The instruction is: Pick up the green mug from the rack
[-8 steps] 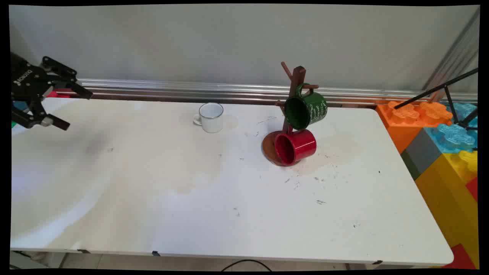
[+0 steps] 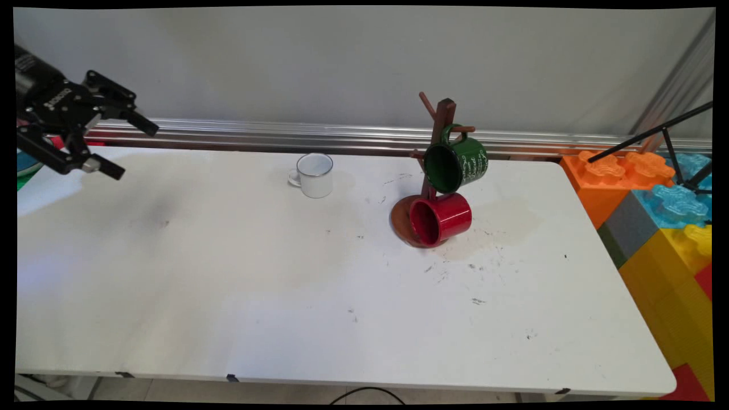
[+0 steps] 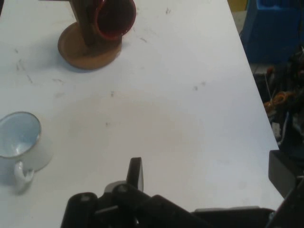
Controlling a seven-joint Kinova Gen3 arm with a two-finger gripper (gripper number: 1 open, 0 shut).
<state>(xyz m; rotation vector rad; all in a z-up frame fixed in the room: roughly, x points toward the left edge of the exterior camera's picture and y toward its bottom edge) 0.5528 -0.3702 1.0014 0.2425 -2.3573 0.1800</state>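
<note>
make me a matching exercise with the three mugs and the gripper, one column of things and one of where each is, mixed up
Things:
1. white mug
2. green mug
3. red mug
4. gripper

Places:
a. hangs low on the wooden mug tree, just above its round base
b. in the air over the table's far left corner, holding nothing
c. stands upright on the table, left of the mug tree
d. hangs from an upper peg of the mug tree

Pairs: 1-c, 2-d, 3-a, 4-b
</note>
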